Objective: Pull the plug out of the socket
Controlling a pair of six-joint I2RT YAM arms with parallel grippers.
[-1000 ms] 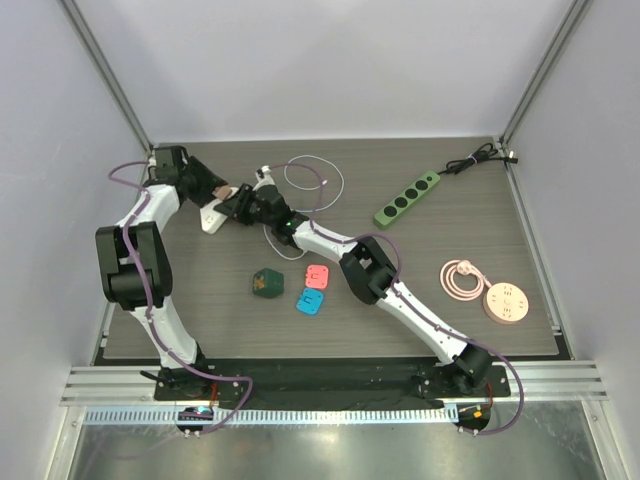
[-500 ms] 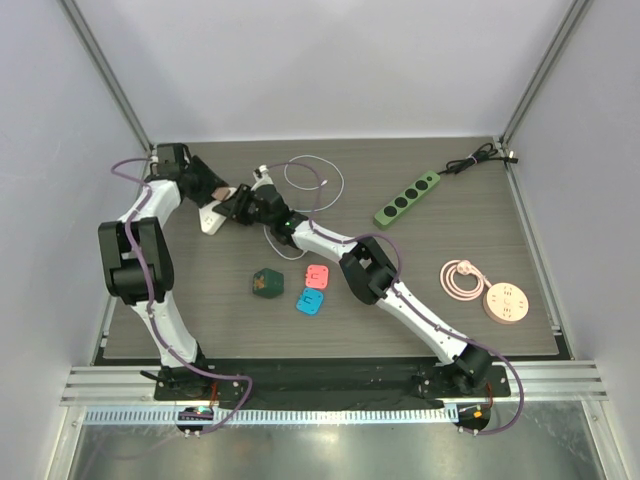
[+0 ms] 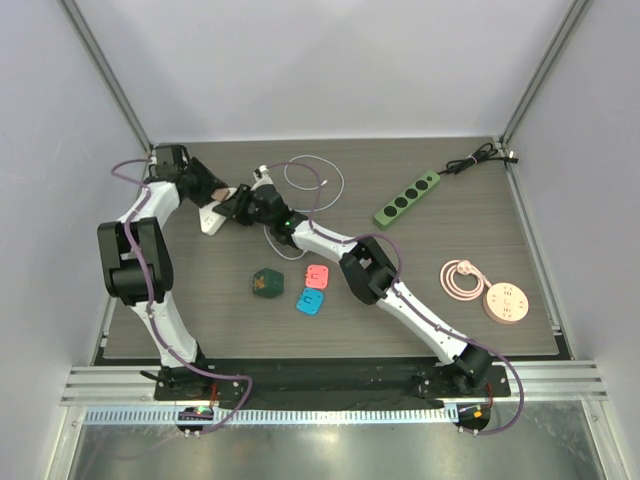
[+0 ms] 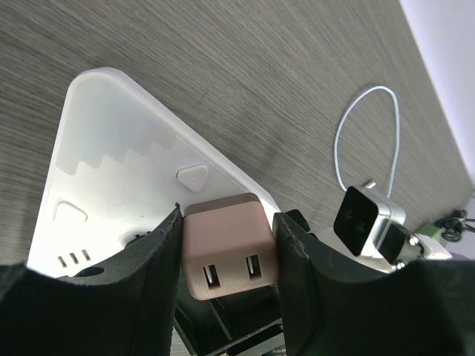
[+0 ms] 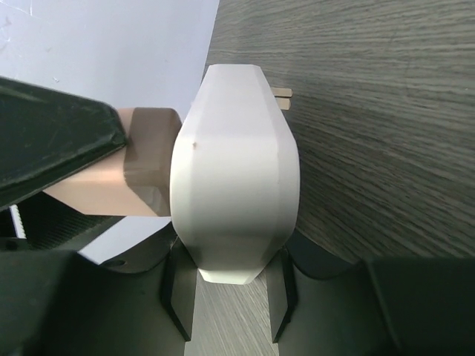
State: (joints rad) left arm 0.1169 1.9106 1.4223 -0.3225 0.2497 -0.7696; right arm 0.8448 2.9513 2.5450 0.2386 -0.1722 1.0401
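Left gripper (image 4: 228, 222) is pinching the pink plug (image 4: 223, 256), one dark finger flat on each of its sides. The plug sits between them with its two slotted ports facing the wrist camera. Beyond the fingertips lies the white triangular socket (image 4: 111, 163) with the plug's far end bedded in it, so by my reading the plug is not yet out. Right gripper (image 5: 232, 259) is clamped across the socket's white body (image 5: 234, 170) from the opposite side, its fingers pressed to the two flanks. Seen from there, the plug (image 5: 145, 163) juts out to the left of the body, with the left gripper's finger (image 5: 52, 133) lying on it.

I judge the step in hand to be the pull itself, and it wants two things. First, the right gripper should hold the socket firmly against the desk (image 4: 223, 59) (it looks like light plastic and would likely ride along with the plug otherwise). Second, the left gripper should draw straight back along the plug's own axis, away from the socket's face, without twisting or levering sideways. A skewed pull could bind the pins or let the smooth pink sides slide out from between the fingers. The grip looks to be well down the plug's sides, which helps. A white cable (image 4: 364, 133) loops on the desk beyond and to the right of the left gripper, apart from both, and should not get in the way.
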